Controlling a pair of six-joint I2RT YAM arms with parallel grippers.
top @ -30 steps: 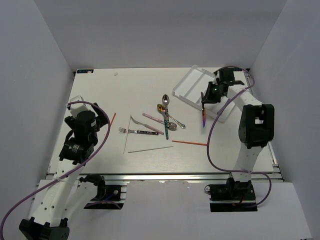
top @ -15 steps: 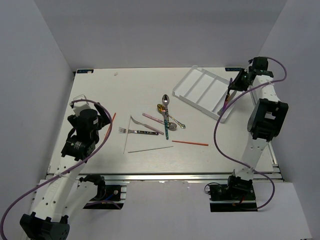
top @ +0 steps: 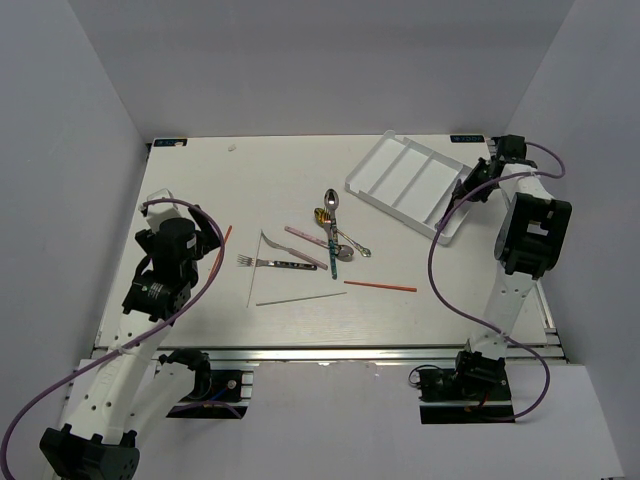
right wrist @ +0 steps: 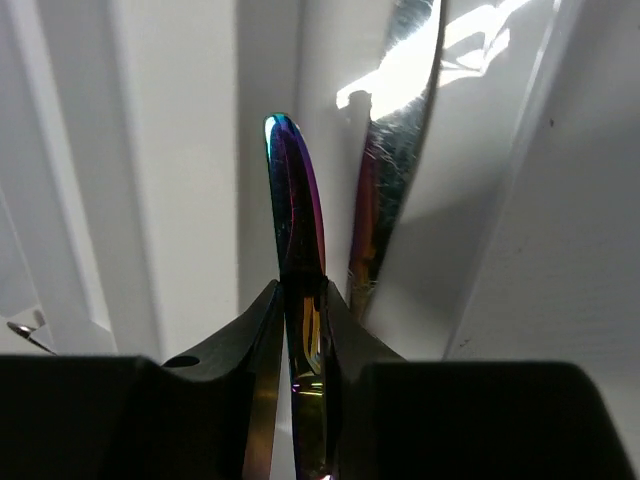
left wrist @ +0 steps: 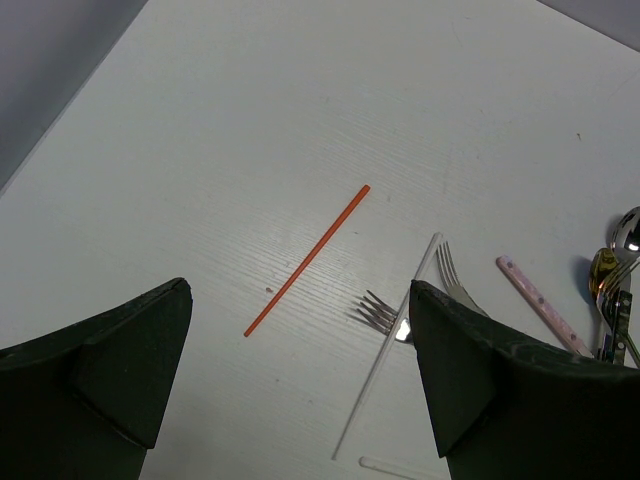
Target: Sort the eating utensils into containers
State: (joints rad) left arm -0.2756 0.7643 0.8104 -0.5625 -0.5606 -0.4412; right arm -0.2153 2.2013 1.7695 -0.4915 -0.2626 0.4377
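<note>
Iridescent, glossy, round-tipped utensil (right wrist: 296, 190) pinched in right hand (right wrist: 300, 300).

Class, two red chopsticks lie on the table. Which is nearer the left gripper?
The leftmost red chopstick, just ahead of the left gripper; the other red chopstick lies much farther right.

This is looking like a robotics lab test cell; plain grey walls (top: 320, 60) are boxing in a white table (top: 300, 180) on three sides; a left arm (top: 168, 258) and a right arm (top: 527, 235) are standing bolted to an aluminium rail (top: 330, 352) along the table's near edge; purple cables (top: 432, 262) are looping over the table.
</note>
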